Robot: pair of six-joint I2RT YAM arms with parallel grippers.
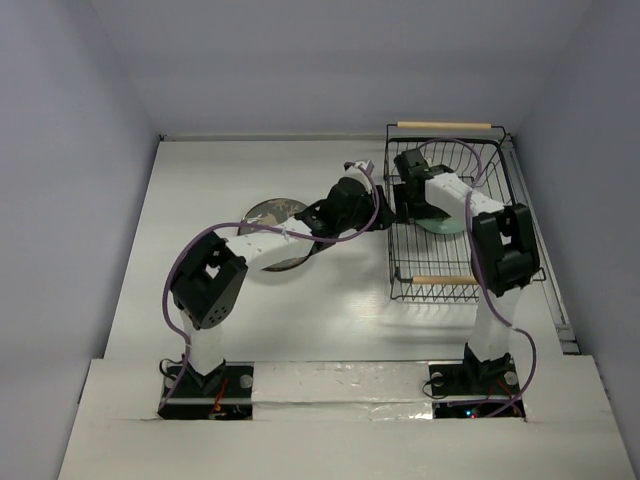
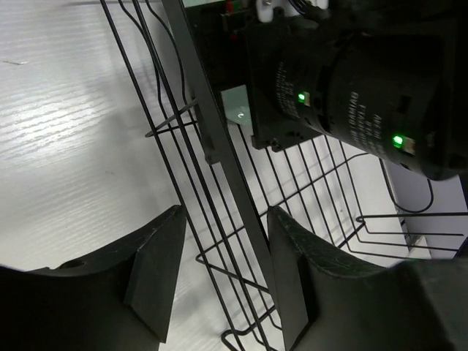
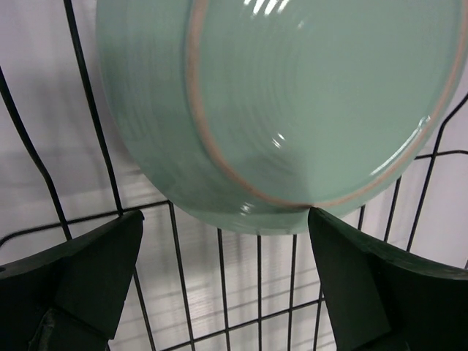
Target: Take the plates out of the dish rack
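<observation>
Mint plate (image 3: 292,102) lies in the rack (image 1: 400,262), right fingers (image 3: 95,270) spread just beside its rim. Left fingers (image 2: 157,270) spread astride the rack's side wire. A second plate (image 1: 268,212) rests on the counter (image 1: 200,180).

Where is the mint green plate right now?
The mint green plate sits inside the dish rack, right side of the top view, just beyond the right gripper.

Soft, even light covers the worktop (image 1: 200,190); shadows are faint. White glints streak the mint green plate (image 3: 307,110).
</observation>
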